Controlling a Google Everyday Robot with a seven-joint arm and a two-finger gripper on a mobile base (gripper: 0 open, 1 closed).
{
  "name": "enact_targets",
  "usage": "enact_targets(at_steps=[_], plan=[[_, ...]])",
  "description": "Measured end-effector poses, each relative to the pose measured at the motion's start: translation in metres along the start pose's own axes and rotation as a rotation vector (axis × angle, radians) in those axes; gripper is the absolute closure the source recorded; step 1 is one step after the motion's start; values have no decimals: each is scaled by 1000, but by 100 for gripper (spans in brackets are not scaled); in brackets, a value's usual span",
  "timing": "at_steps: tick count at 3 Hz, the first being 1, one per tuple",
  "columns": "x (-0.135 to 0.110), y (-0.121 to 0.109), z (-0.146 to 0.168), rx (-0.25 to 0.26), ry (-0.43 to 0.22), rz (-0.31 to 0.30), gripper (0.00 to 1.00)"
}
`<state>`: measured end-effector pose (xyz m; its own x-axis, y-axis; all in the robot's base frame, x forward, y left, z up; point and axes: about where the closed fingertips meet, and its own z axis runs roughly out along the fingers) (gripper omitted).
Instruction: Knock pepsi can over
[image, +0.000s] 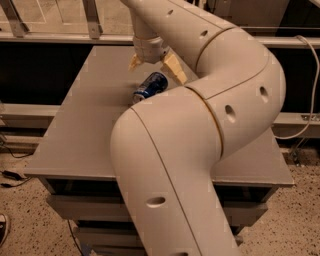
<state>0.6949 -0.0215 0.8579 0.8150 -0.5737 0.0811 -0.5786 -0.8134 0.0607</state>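
The pepsi can (150, 86), blue with a silver rim, lies on its side on the grey table (80, 135), its top end pointing to the front left. My gripper (154, 68) hangs just above and behind the can, clear of it. Its two tan fingers (173, 68) are spread apart and hold nothing. My big white arm covers the middle and right of the table.
A metal rail (60, 37) runs behind the table. A white cable (310, 100) hangs at the right. The table's front edge (75, 175) is near the camera, with shelves below it. Speckled floor lies on both sides.
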Motion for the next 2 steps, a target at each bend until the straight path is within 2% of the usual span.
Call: enact_targets(at_steps=[1, 2], plan=[[7, 16, -17, 166, -150, 142, 0], [18, 50, -33, 292, -279, 290, 0]])
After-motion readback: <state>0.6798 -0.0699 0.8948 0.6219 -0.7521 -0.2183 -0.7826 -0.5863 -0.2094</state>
